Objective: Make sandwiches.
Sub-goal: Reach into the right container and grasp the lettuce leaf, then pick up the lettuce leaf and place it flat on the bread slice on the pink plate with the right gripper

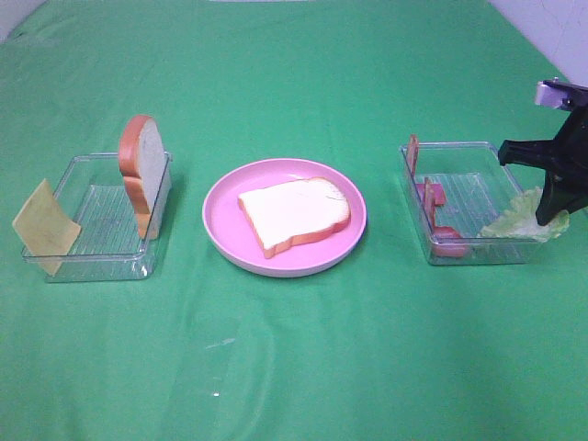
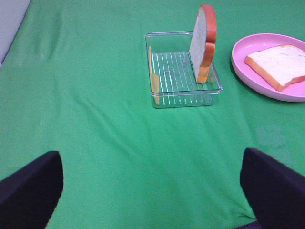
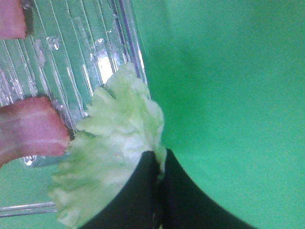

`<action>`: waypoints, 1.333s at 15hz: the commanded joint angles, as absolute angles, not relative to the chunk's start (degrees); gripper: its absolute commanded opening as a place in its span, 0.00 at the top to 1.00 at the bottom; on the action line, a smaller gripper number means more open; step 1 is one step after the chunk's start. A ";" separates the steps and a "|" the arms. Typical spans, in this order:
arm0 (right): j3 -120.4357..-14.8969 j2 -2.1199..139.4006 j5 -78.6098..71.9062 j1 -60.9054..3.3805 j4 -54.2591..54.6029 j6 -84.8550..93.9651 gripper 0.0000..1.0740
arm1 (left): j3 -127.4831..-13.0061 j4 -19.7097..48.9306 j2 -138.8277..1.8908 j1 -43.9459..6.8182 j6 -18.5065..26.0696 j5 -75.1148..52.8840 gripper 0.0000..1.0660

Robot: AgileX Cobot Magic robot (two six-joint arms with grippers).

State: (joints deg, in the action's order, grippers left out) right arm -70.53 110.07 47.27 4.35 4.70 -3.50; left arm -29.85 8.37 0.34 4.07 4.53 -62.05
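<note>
- My right hand (image 1: 551, 217) is at the outer end of the right tray (image 1: 457, 147). Its two black fingers (image 3: 138, 191) are pressed together on the edge of the lettuce leaf (image 3: 114, 148), pinching it.
- The lettuce leaf lies at that end of the right tray, and part of it spills over the wall toward the green bench (image 1: 294, 349).
- The bacon strips (image 1: 432, 194) are in the same tray, toward the end nearer the plate. One stands up at the far corner and the others lie lower. In the right wrist view, the end of one strip is just beside the leaf.
- My left hand (image 2: 150, 160) is spread wide with nothing between the fingers. It hangs over bare bench, well apart from the left tray (image 1: 101, 264).
- In the left tray, the upright bread slice (image 1: 141, 167) stands on edge against the wall nearer the plate. The cheese square (image 1: 44, 226) is propped at the opposite end and rises above the rim.
- The pink plate (image 1: 221, 234) sits between the two trays, and the flat bread slice (image 1: 294, 214) lies on it.
</note>
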 commanded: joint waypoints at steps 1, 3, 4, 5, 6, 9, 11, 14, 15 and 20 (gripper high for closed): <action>-70.13 110.07 47.56 4.53 4.81 -2.46 1.00 | -29.68 8.59 1.09 4.07 4.30 -61.76 0.13; -70.87 109.55 48.82 4.53 6.02 -1.32 1.00 | -29.68 8.59 1.09 4.07 4.30 -61.76 0.13; -72.19 108.63 50.59 4.53 6.02 -1.32 1.00 | -29.68 8.59 1.09 4.07 4.30 -61.76 0.13; -73.22 107.54 51.68 4.53 6.19 -1.32 1.00 | -29.68 8.59 1.09 4.07 4.30 -61.76 0.13; -74.31 106.40 52.65 4.53 6.93 -1.26 1.00 | -29.68 8.59 1.09 4.07 4.30 -61.76 0.13; -79.64 102.96 57.18 4.53 9.00 0.00 1.00 | -29.68 8.59 1.09 4.07 4.30 -61.76 0.13; -82.33 101.36 58.38 4.53 9.00 0.00 1.00 | -29.68 8.59 1.09 4.07 4.30 -61.76 0.13; -83.88 100.27 59.64 4.53 9.00 0.00 1.00 | -29.68 8.59 1.09 4.07 4.30 -61.76 0.13; -83.88 100.27 59.82 4.53 9.00 0.00 1.00 | -29.68 8.59 1.09 4.07 4.30 -61.76 0.13; -84.22 100.27 59.01 -0.29 10.20 0.00 1.00 | -29.68 8.59 1.09 4.07 4.30 -61.76 0.13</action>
State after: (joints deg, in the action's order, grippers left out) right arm -83.94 100.55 59.13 0.00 10.08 -0.57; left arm -29.85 8.37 0.34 4.07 4.53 -61.99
